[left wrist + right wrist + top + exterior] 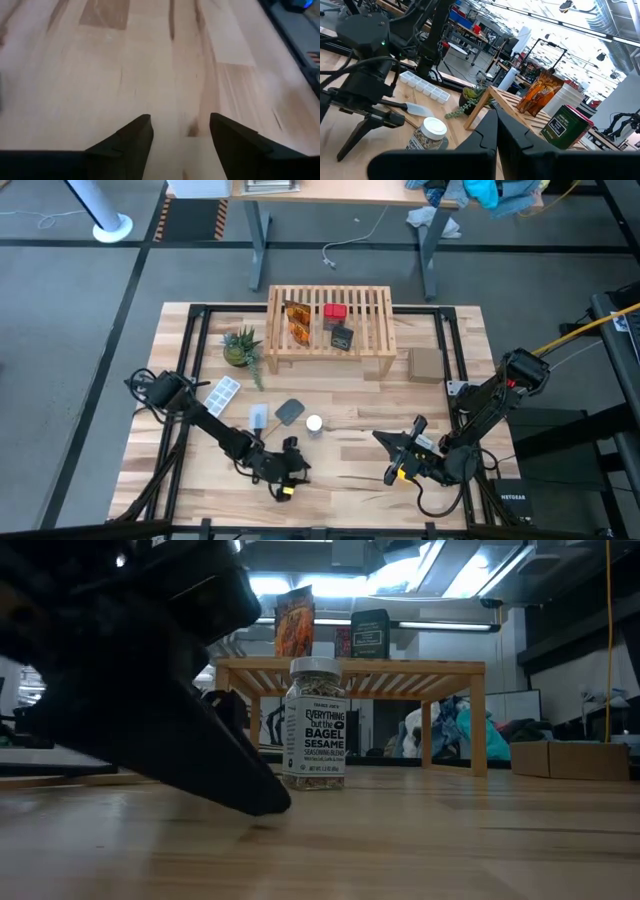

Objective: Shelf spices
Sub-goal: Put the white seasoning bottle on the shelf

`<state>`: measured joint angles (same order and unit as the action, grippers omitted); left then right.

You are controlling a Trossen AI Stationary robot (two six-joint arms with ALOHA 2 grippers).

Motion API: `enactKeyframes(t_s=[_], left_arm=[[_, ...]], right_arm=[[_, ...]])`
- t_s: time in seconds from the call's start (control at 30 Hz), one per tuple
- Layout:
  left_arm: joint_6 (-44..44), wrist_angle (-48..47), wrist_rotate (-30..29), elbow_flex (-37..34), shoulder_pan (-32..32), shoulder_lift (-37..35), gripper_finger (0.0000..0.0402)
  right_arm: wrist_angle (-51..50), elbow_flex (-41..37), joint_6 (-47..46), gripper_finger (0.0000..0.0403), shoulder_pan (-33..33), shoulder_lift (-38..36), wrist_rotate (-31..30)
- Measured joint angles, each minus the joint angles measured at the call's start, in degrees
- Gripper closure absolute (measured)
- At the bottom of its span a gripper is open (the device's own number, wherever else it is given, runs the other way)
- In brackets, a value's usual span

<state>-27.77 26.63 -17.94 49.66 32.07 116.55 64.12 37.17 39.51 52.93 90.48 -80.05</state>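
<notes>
The shelf [330, 330] stands at the table's far middle. On its slatted top are two amber packets [297, 321], a red box [334, 312] and a black box [343, 338]. A clear white-capped bottle [314, 423] stands upright on the table in front of the shelf [350, 668], its label facing the low view [315, 725]. My left gripper [180, 135] is open, slanting down close over bare tabletop near the front edge [292, 463], with nothing between its fingers. My right gripper [495, 137] is shut and empty, held level above the table's near right [385, 440].
A small potted plant [243, 347] stands left of the shelf and a cardboard box [426, 364] right of it. A clear compartment tray [222, 393], a dark grey spatula [290, 411] and a pale blue spatula lie left of the bottle.
</notes>
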Motion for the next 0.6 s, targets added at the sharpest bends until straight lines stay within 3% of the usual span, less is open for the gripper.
enactKeyframes(t_s=[0.13, 0.4, 0.6], left_arm=[[5.88, 8.42, -2.59, -2.0, -0.55, 0.53, 0.0204], [1.07, 9.93, -27.33, -2.37, -1.22, 0.97, 0.0203], [2.45, 10.7, -29.74, -2.26, 0.84, 0.8, 0.0203]], right_arm=[[-0.14, 0.0, 0.0, 0.0395, 0.0, 0.0, 0.0], [-0.93, 0.0, -0.58, 0.0395, 0.0, 0.0, -0.35], [-1.32, 0.0, -1.46, 0.0395, 0.0, 0.0, -0.35]])
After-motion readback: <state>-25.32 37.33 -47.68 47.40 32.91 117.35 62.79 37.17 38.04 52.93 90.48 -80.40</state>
